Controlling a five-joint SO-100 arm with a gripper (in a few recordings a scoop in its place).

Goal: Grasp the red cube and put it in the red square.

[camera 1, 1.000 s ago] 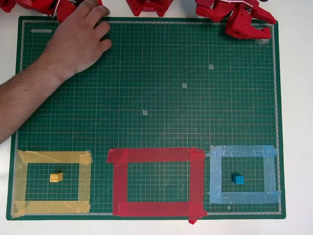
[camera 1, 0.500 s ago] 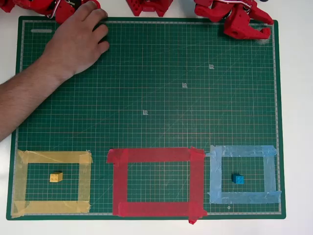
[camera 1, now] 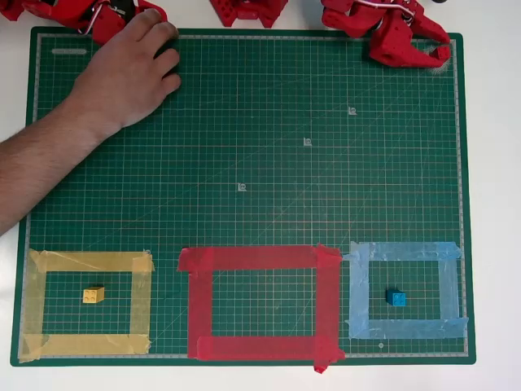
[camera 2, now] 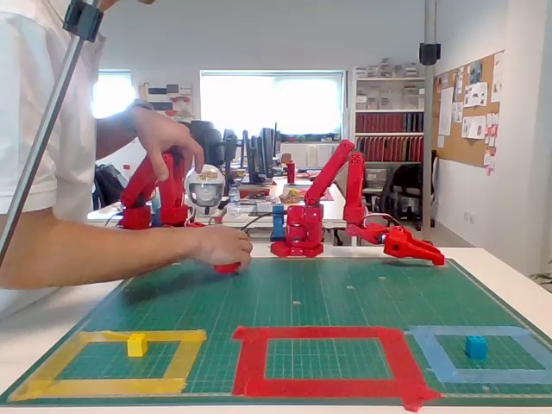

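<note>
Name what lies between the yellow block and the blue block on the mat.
In the overhead view, the red square lies between the yellow block and the blue block. Green mat shows inside it; no block sits there.

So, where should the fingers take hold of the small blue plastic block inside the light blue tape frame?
Grip the small blue plastic block on two opposite flat sides, coming straight down from above. It lies low on the green cutting mat, apart from the light blue tape frame, so every side looks free.
</note>
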